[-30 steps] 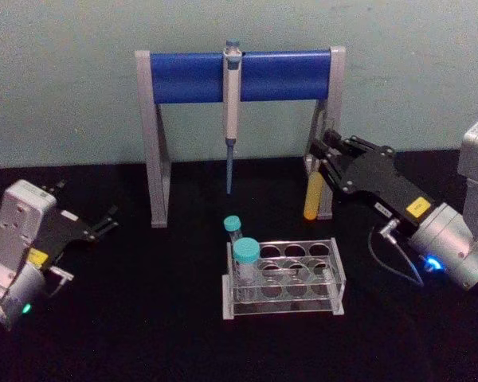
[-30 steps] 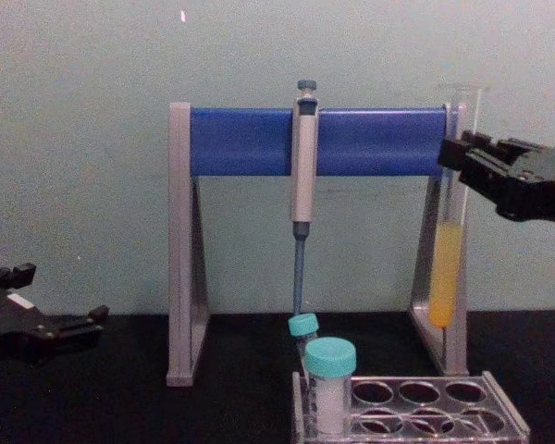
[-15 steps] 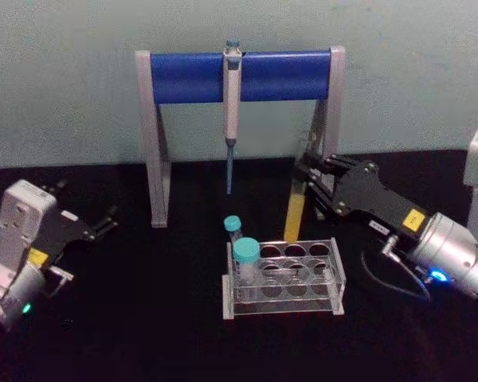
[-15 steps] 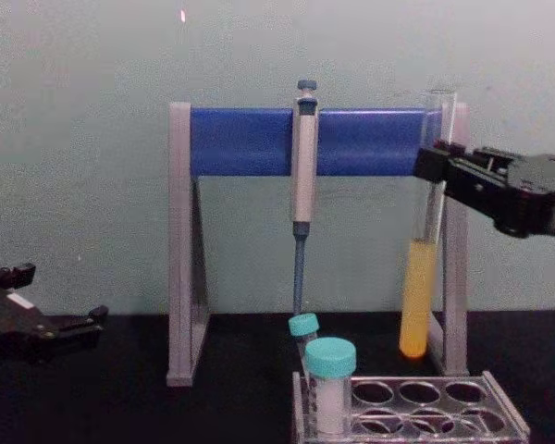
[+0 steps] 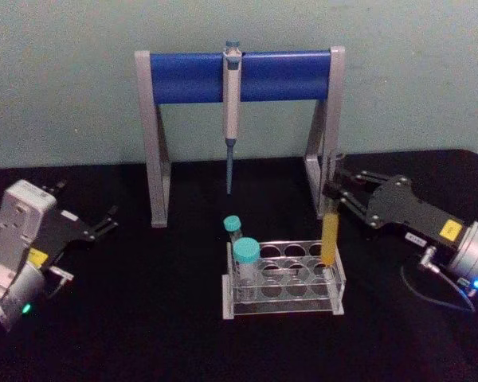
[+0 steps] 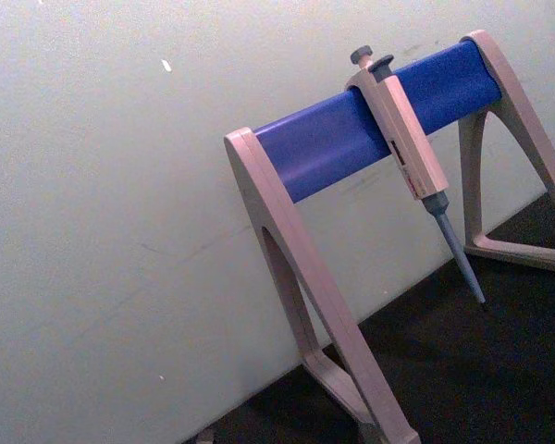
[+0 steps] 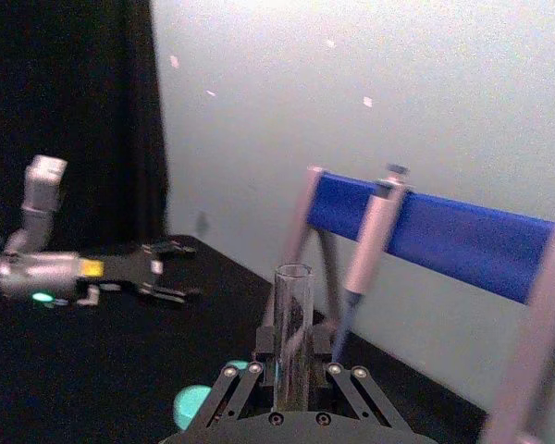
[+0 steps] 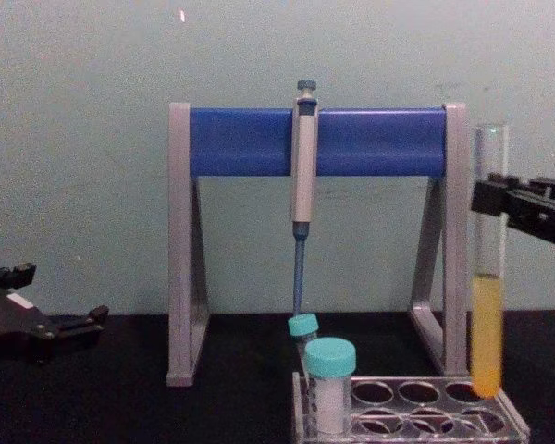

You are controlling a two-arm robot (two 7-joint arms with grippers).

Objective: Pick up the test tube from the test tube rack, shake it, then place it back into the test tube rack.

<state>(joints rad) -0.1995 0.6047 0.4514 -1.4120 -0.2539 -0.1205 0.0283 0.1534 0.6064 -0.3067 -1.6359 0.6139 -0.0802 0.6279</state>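
The test tube (image 5: 330, 231) is a long clear glass tube with yellow-orange liquid in its lower part. It hangs upright with my right gripper (image 5: 335, 193) shut on its upper part. Its lower end is at the back right hole of the test tube rack (image 5: 334, 288), about level with the top plate. From the chest the test tube (image 8: 487, 324) reaches down to the test tube rack (image 8: 513, 421), held by the right gripper (image 8: 496, 196). The right wrist view shows the test tube (image 7: 291, 324) rising between the fingers. My left gripper (image 5: 88, 200) rests open at the far left.
Two teal-capped white tubes (image 5: 244, 263) stand in the rack's left holes. Behind the rack stands a tall grey-and-blue pipette stand (image 5: 183, 78) with a pipette (image 5: 232, 103) hanging from its bar. The stand's right leg (image 5: 325, 151) is just behind the held tube.
My right gripper has carried the test tube away from the stand's right leg, toward me and downward, until its lower end reached the rack's back right hole. The left arm has not moved.
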